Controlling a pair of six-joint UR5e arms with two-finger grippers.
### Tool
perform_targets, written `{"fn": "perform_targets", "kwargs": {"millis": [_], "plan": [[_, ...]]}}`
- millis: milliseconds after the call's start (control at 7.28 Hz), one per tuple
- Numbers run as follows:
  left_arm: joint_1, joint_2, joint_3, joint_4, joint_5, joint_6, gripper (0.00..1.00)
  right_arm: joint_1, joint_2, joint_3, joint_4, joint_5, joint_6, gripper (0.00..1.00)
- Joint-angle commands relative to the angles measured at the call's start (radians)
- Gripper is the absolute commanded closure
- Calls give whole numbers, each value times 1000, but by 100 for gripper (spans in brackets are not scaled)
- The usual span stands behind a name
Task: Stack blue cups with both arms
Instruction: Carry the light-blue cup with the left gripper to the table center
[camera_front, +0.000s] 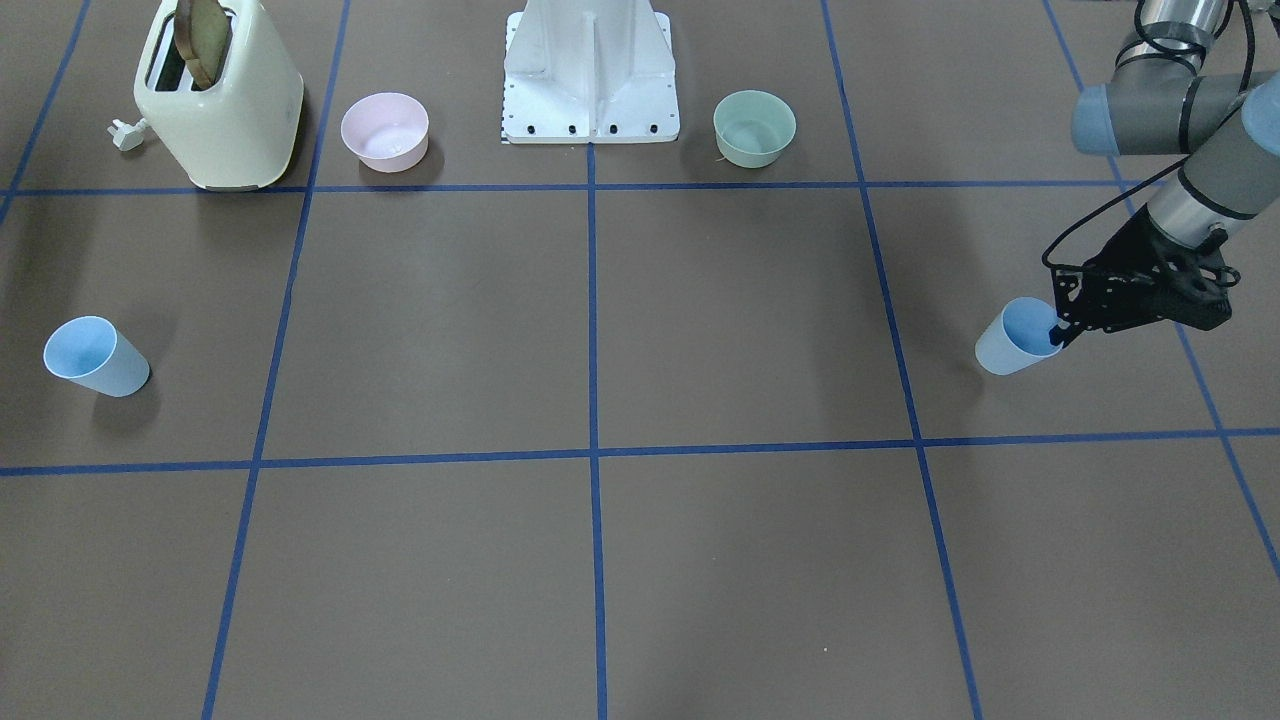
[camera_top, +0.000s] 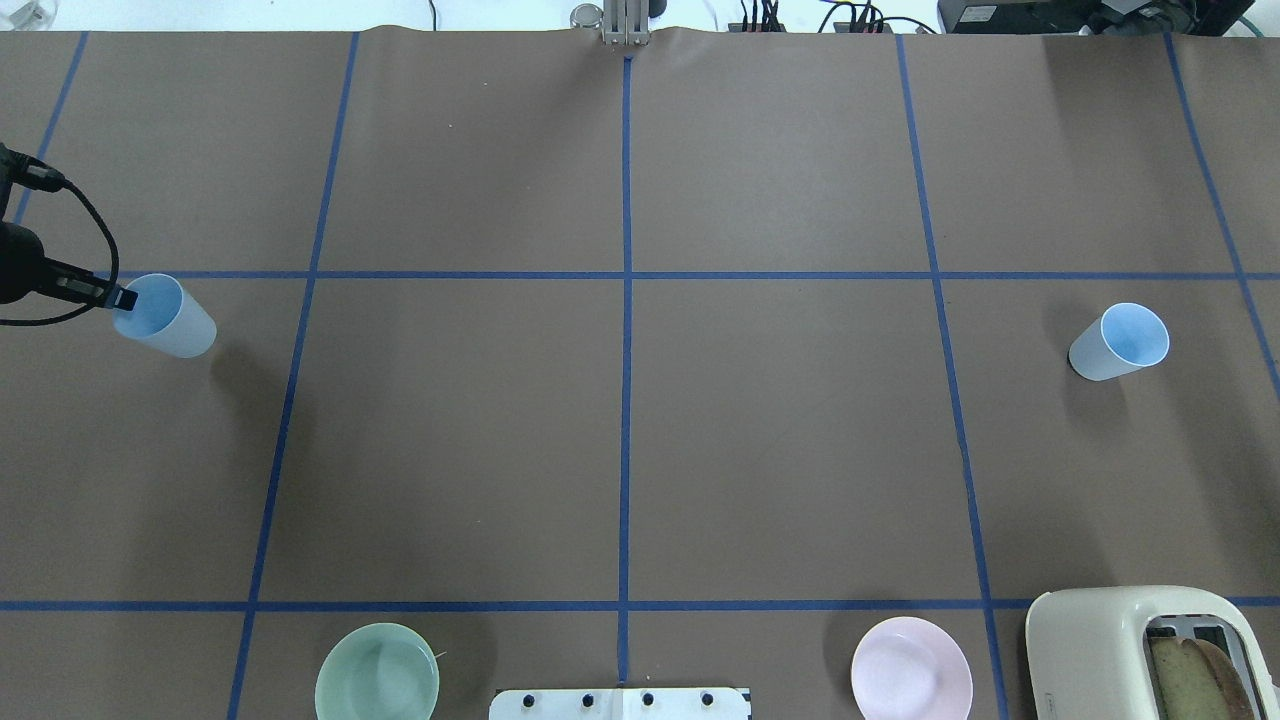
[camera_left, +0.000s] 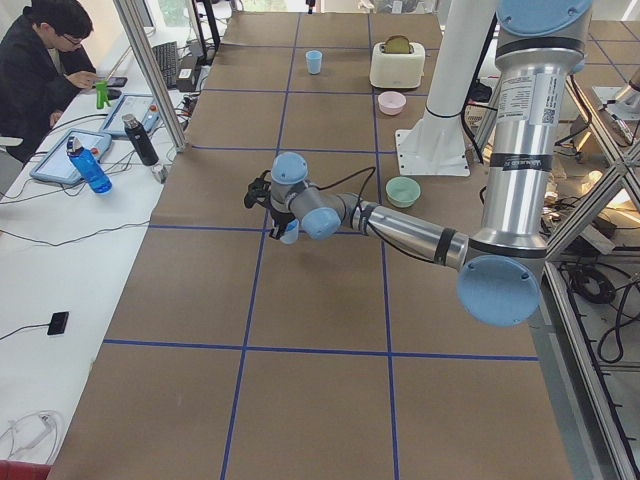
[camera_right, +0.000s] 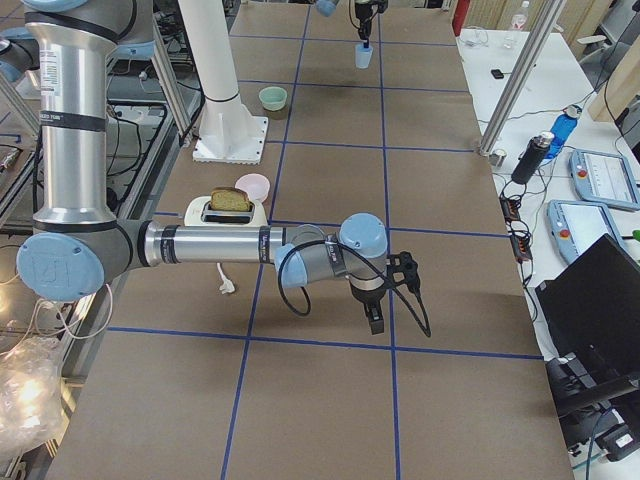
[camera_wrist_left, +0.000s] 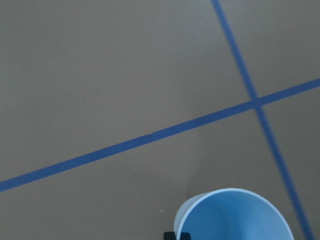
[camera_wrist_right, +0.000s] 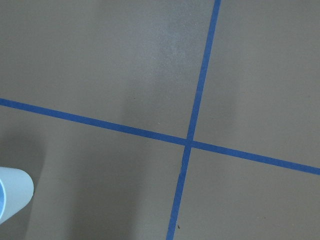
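Observation:
One blue cup (camera_top: 170, 318) is held above the table's left side; it also shows in the front-facing view (camera_front: 1012, 342) and the left wrist view (camera_wrist_left: 235, 217). My left gripper (camera_top: 122, 297) has its fingers pinched over this cup's rim, one inside and one outside. The second blue cup (camera_top: 1120, 342) stands free at the right side, seen too in the front-facing view (camera_front: 95, 357) and at the edge of the right wrist view (camera_wrist_right: 12, 200). My right gripper (camera_right: 375, 322) hangs above the table near that cup; I cannot tell whether it is open or shut.
A green bowl (camera_top: 377, 672) and a pink bowl (camera_top: 911, 668) flank the white base mount (camera_top: 620, 703). A cream toaster (camera_top: 1150, 655) with a slice of bread stands at the near right corner. Blue tape lines grid the brown table.

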Motion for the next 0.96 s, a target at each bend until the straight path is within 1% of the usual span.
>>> {"fn": "perform_targets", "kwargs": {"millis": [0, 137, 412, 687, 824], "plan": [[81, -167, -43, 155, 28, -145, 100, 0, 0, -1, 0, 2, 7, 0], [178, -256, -39, 195, 88, -264, 100, -1, 0, -1, 0, 0, 21, 0], [394, -466, -25, 366, 263, -455, 100, 0, 0, -1, 0, 0, 21, 0], [529, -589, 69, 379, 407, -561, 100, 0, 0, -1, 0, 0, 23, 0], [545, -609, 99, 375, 420, -562, 100, 0, 0, -1, 0, 0, 24, 0]]}}
